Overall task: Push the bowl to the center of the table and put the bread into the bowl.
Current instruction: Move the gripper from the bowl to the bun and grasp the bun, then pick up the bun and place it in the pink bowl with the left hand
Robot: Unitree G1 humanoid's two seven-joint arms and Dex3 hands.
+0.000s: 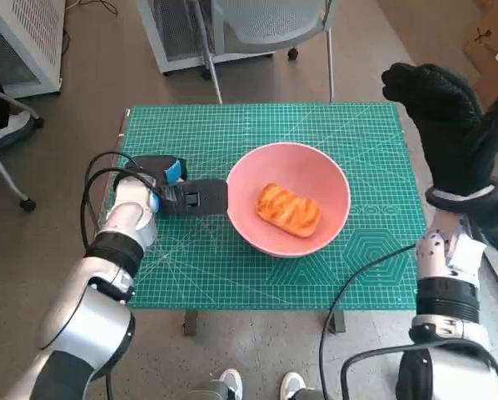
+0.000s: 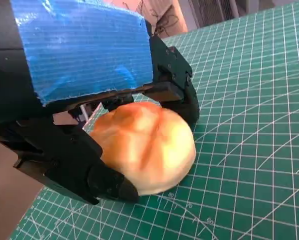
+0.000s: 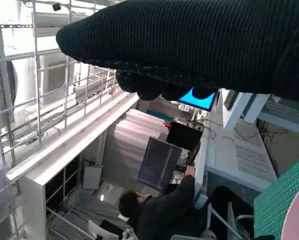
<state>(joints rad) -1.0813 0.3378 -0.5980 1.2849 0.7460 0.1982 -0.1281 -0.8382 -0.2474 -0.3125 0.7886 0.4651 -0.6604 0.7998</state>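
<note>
The pink bowl [image 1: 289, 198] sat near the middle of the green cutting mat [image 1: 232, 267] that covered the table, and a glazed, striped piece of bread [image 1: 288, 209] lay inside it, a little right of the bowl's centre.

The left hand [image 1: 176, 193] lay low on the mat at the bowl's left side, its dark fingers reaching right up to the rim. From the camera behind that hand, its black fingers [image 2: 104, 182] were wrapped round a second piece of bread, a round golden bun [image 2: 144, 147], which rested on the mat with fingers on both of its sides. The blue tape [image 2: 84, 47] on the back of the hand sat directly above the bun. From the head camera the bun itself was hidden under the hand.

The right hand [image 1: 449, 125] was lifted well off the table at the right edge, beyond the bowl, the glove spread wide and holding nothing.

In the view from the right wrist, a person [image 3: 159, 207] in dark clothing sat at a desk with monitors [image 3: 159, 162].

On the floor at the far side stood a chair [image 1: 266, 33] with metal legs.
</note>
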